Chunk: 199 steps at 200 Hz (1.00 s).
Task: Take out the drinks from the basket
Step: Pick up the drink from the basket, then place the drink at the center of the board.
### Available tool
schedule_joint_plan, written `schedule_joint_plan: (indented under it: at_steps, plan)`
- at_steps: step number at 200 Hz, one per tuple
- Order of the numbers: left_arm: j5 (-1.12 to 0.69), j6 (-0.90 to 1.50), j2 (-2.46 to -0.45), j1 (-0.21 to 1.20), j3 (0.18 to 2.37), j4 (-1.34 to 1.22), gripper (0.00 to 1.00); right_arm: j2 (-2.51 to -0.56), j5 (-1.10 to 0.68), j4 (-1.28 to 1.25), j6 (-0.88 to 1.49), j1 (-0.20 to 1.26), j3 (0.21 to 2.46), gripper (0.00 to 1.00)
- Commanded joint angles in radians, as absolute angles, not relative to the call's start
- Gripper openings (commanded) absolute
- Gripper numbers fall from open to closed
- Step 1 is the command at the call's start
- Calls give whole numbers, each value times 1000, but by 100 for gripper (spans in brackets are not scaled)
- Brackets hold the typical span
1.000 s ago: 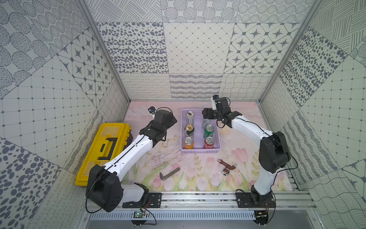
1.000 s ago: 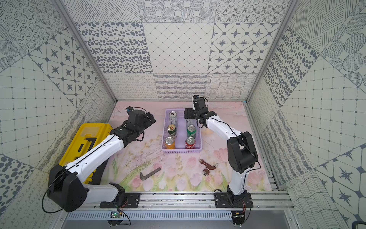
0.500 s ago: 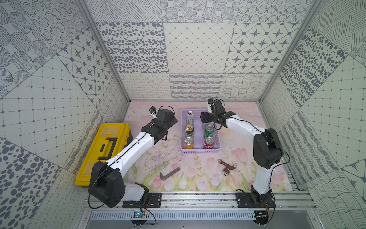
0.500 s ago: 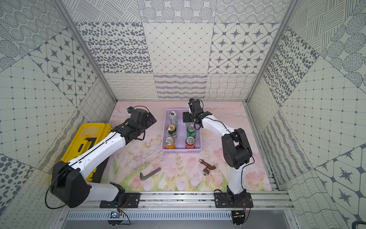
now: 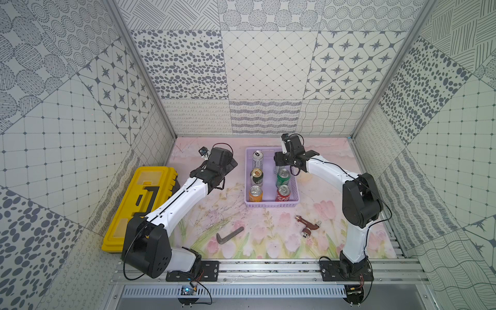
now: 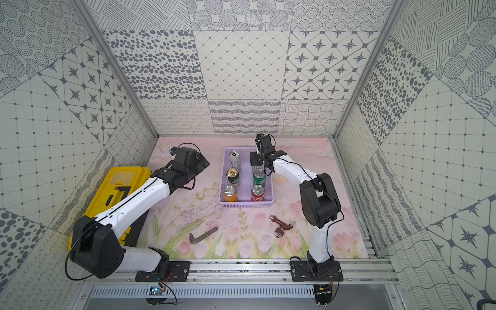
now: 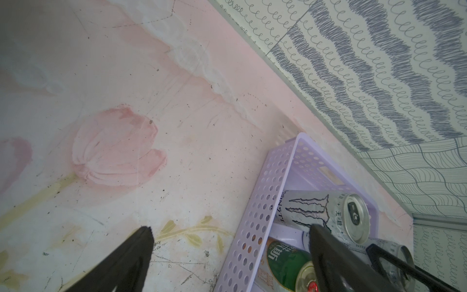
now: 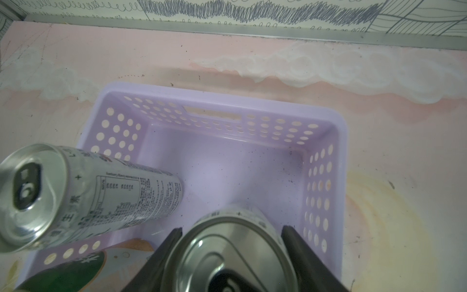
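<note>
1. A lavender basket (image 5: 271, 206) sits on the floral table (image 5: 268, 241) between the two arms, toward the back wall. All six drinks stand inside it in two rows of three.
2. On the left arm's side, from back to front, stand the first silver can (image 5: 257, 159), the dark green can (image 5: 256, 176) with its gold top, and the orange can (image 5: 255, 194).
3. On the right arm's side stand the second silver can (image 8: 231, 255), largely hidden under the arm in both top views, then the green can (image 5: 282, 177) and the red can (image 5: 283, 193).
4. The right gripper (image 8: 231, 228) reaches down into the basket's back corner. Its black fingers (image 8: 161, 252) flank the top of the second silver can, close against its sides. Whether they press on it cannot be told.
5. The left gripper (image 7: 230, 230) hangs beside the basket's wall on its own side, its fingers spread wide and holding nothing.
6. A yellow toolbox (image 5: 139, 198) lies by the wall on the left arm's side. A dark L-shaped key (image 5: 230, 235) and a reddish-brown fitting (image 5: 307, 226) lie on the table in front of the basket, apart from each other.
</note>
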<state>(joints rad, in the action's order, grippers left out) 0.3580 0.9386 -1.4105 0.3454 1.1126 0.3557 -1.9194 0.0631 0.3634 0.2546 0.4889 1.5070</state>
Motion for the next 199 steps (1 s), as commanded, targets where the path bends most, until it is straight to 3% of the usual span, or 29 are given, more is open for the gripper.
schedule_joint_plan:
  at_steps: [1,71,110,167,199]
  plan:
    - [335,915,-1421,343,1115,349,100,-1837,31,321,272,493,1548,49]
    - [233,899,-1403,344,1032,142,100,-1642,-10,312,324,412,1540,47]
    - [215,906,-1415,344,1056,166,100,-1609,14,320,346,314,1555,45]
    - [221,866,-1464,349,1122,257,100,-1793,68,351,303,237,1686,45]
    - [378,778,-1477,413,1195,357,100,-1923,72,356,268,232,1776,46]
